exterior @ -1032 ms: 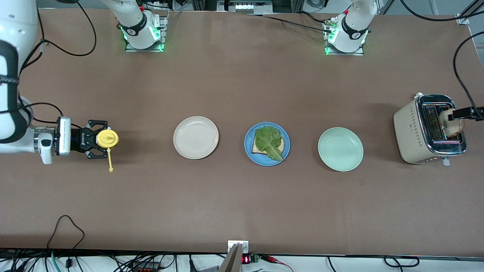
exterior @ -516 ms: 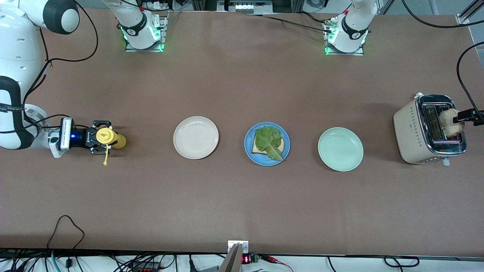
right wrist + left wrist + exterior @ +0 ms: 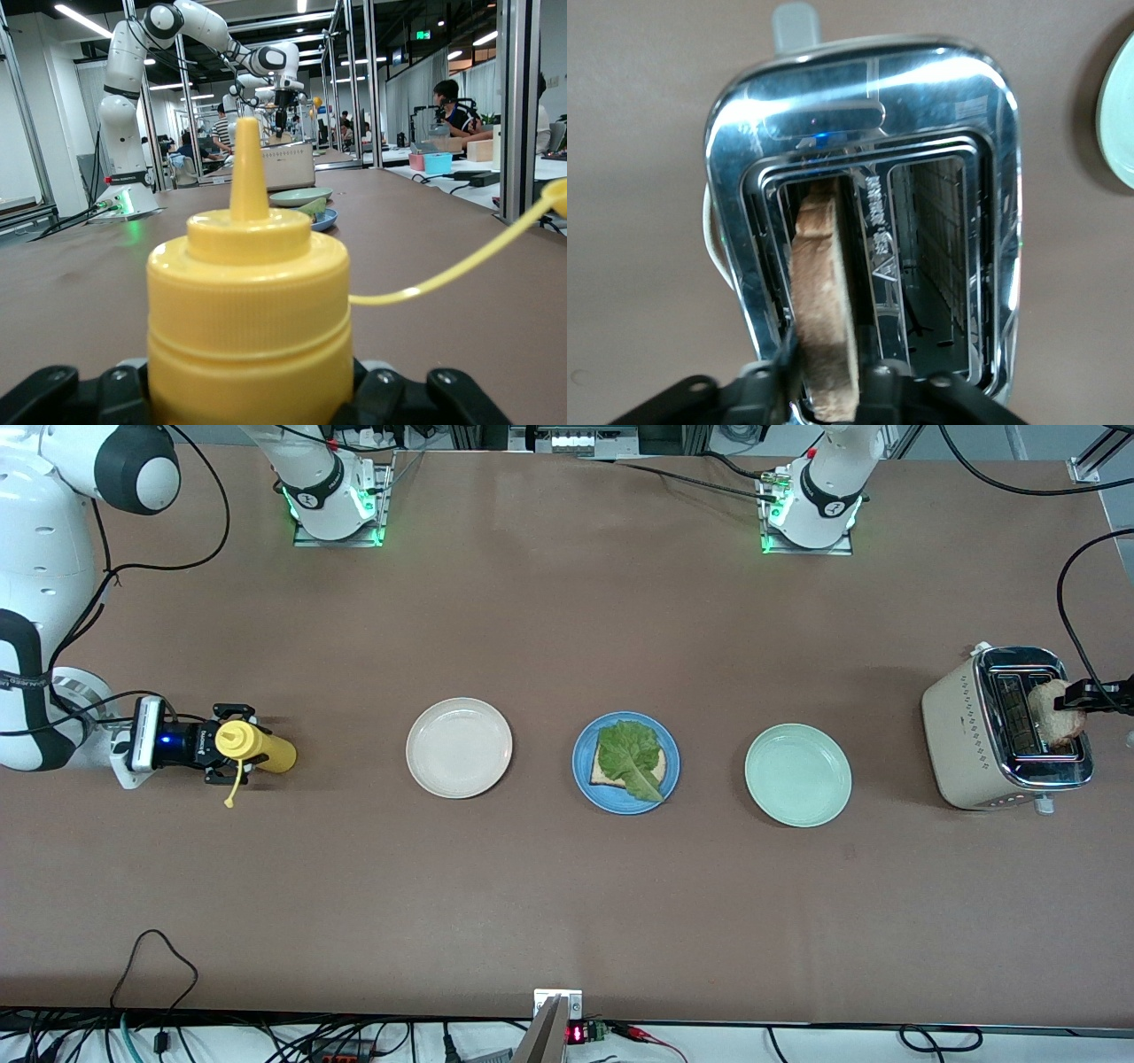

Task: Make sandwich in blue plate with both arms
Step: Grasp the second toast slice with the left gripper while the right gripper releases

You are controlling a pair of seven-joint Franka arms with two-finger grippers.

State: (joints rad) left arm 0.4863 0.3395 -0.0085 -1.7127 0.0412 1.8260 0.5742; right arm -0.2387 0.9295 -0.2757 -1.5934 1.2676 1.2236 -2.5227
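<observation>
Front view: the blue plate (image 3: 626,763) sits mid-tabletop between two other plates, carrying a bread slice (image 3: 656,765) under lettuce (image 3: 630,757).

Left wrist view: the left gripper (image 3: 824,382) pinches toast (image 3: 824,310) standing in the toaster (image 3: 983,159) slot.

Right wrist view: the right gripper (image 3: 248,390) flanks a yellow bottle (image 3: 250,319); I cannot tell whether it grips.

Toaster (image 3: 992,731), yellow bottle (image 3: 257,750) (upright), two empty plates.
</observation>
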